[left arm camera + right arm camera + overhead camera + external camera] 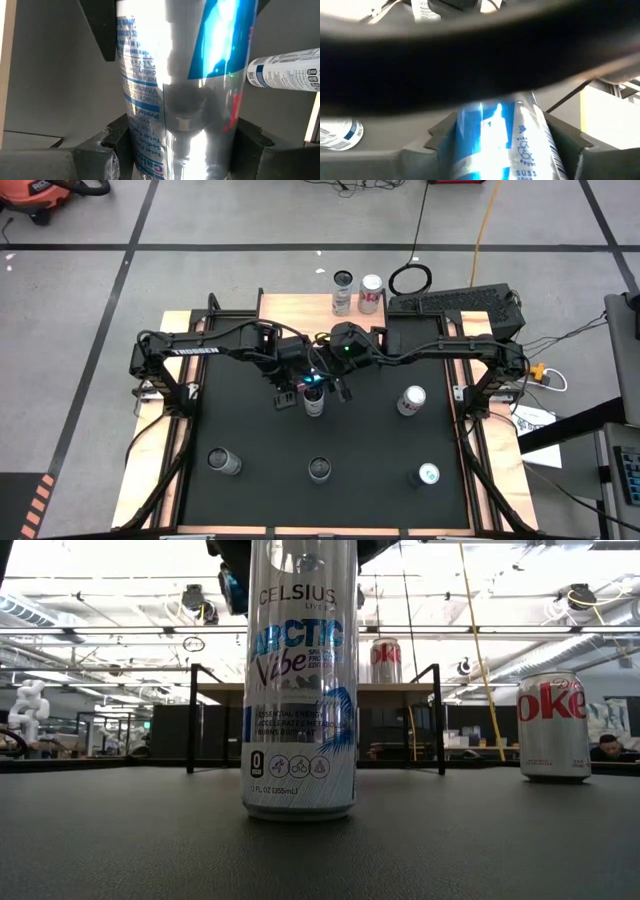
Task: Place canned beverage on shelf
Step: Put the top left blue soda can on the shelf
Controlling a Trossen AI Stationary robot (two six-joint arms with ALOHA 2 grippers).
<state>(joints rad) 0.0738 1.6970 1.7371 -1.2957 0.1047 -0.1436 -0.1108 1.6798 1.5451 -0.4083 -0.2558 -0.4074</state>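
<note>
Celsius can: held above the mat, well in front of the shelf, not yet on it. Left gripper clamped on the can body; right gripper closed on the same can.

Release one grip before placing. Keep the can vertical, raise it above the shelf board, and set it down on bare wood clear of the two silver cans standing there.

Legible: "CELSIUS", "ARCTIC Vibe"; on the back panel, "Sodium", "Vitamin". Silver can, in front of the shelf: "oke".
</note>
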